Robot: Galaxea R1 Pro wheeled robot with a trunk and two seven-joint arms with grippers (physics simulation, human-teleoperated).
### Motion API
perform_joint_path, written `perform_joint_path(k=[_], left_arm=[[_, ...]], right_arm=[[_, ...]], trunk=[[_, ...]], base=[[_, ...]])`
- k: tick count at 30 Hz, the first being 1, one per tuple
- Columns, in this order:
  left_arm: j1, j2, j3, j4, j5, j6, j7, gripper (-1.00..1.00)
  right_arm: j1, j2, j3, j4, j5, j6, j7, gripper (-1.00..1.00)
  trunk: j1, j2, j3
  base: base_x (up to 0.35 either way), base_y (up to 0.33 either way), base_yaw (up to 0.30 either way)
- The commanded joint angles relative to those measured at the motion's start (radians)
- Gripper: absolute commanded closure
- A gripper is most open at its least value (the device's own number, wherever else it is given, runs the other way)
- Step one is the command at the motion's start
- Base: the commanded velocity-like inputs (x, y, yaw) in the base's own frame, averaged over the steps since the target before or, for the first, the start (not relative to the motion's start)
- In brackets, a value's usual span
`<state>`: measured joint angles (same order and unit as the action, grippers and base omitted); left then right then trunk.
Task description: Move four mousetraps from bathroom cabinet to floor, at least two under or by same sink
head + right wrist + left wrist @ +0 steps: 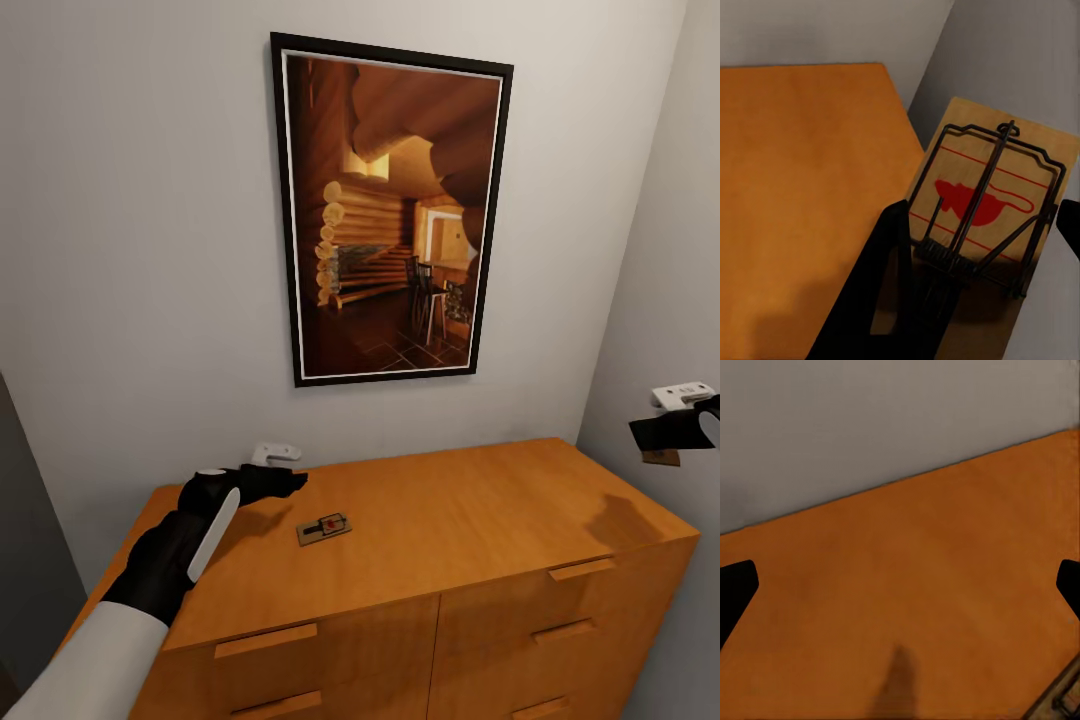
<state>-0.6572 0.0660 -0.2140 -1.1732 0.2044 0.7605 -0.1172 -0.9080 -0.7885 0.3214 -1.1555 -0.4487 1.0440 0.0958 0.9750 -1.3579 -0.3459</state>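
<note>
Orange-brown wood, head view: the cabinet (450,520) top spreads under both my arms, drawers shut as far as I can see.
Head view, left: my left gripper (268,482) hovers over the top's rear corner, fingers spread with nothing between them.
Head view, trap on top: one mousetrap (324,528) lies flat on the wood, just ahead of my left fingertips and apart from them.
Head view, right: my right gripper (678,432) hangs off the cabinet's far end beside the side wall, a tan board edge showing under it.
Head view, wall: a framed picture (390,210) of a log interior hangs above the cabinet.
Left wrist view: bare wood between my two dark fingertips (735,592), both wide apart; a trap corner (1061,701) just shows beyond one finger.
Right wrist view: my fingers (889,255) are clamped on a second mousetrap (990,210), held out past the cabinet's edge.
Progress, my judgement: none is shown on the floor here; one is in hand, one waits on top, two I cannot account for, so sink placement remains.
Writing: none readable; the held trap carries only a red mouse-shaped mark and red lines.
</note>
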Motion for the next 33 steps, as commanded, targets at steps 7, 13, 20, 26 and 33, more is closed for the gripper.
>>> perform_joint_path(k=[7, 13, 20, 26, 33], left_arm=[[-0.013, 0.025, -0.043, -0.008, -0.170, 0.036, -0.383, -1.00], [-0.016, 0.025, -0.046, -0.018, -0.496, 0.007, -0.770, -1.00], [-0.016, 0.021, -0.045, -0.038, -0.681, -0.086, -0.992, -1.00], [-0.016, 0.020, -0.044, -0.043, -0.713, -0.091, -1.015, -1.00], [-0.033, 0.017, -0.044, -0.044, -0.779, -0.048, -1.026, -1.00]], right_arm=[[-0.002, -0.001, 0.004, 0.000, 0.011, 0.003, 0.010, 1.00], [-0.002, 0.001, 0.004, 0.000, 0.009, 0.003, 0.010, 1.00], [-0.002, 0.004, 0.005, 0.000, 0.010, 0.003, 0.009, 1.00], [-0.002, 0.005, 0.005, 0.000, 0.011, 0.003, 0.009, 1.00], [-0.002, 0.007, 0.005, 0.000, 0.016, 0.003, 0.009, 1.00]], trunk=[[0.000, -0.001, -0.001], [0.000, -0.001, -0.001], [0.000, -0.001, -0.001], [0.000, -0.001, -0.001], [0.000, -0.001, -0.001]], base=[[0.000, 0.000, 0.000], [0.000, 0.000, 0.000], [0.000, 0.000, 0.000], [0.000, 0.000, 0.000], [0.000, 0.000, 0.000]])
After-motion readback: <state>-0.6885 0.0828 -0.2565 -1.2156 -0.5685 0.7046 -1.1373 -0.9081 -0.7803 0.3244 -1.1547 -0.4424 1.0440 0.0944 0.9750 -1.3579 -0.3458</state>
